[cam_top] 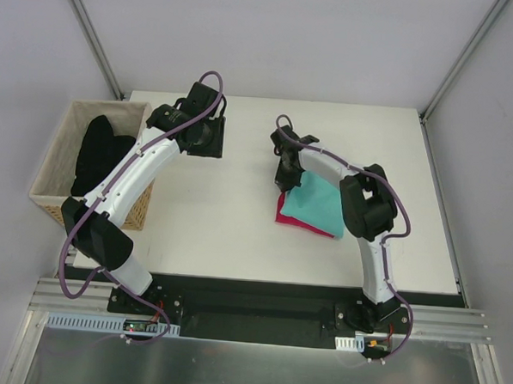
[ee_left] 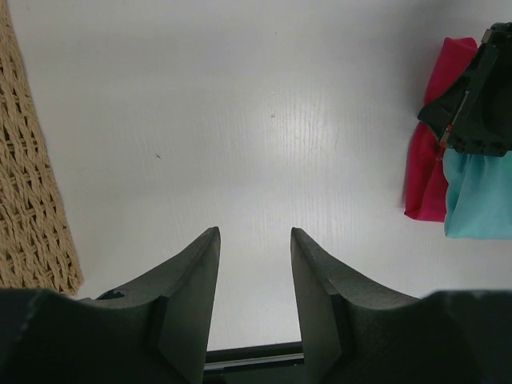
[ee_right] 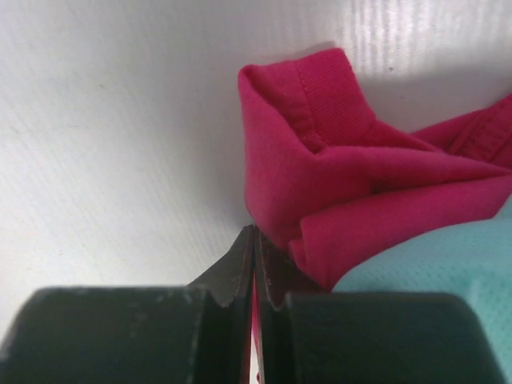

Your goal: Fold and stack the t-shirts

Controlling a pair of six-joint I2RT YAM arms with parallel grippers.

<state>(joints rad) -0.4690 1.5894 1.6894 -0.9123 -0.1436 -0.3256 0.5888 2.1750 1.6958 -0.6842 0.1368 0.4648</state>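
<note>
The teal t-shirt (cam_top: 320,204) lies folded on top of the pink t-shirt (cam_top: 285,214) at the table's middle right. My right gripper (cam_top: 285,178) sits at the stack's far left corner. In the right wrist view this gripper (ee_right: 254,232) is shut, with a sliver of the pink t-shirt (ee_right: 336,184) pinched between its fingers and the teal t-shirt (ee_right: 432,272) just to the right. My left gripper (cam_top: 209,138) hovers over bare table at the back left. Its jaws (ee_left: 254,236) are open with nothing between them. From there the pink t-shirt (ee_left: 424,172) and teal t-shirt (ee_left: 480,196) show at the right.
A woven basket (cam_top: 52,160) stands at the table's left edge with a black garment (cam_top: 99,154) inside; its wall (ee_left: 32,208) fills the left of the left wrist view. The white table (cam_top: 221,216) lies between the two arms.
</note>
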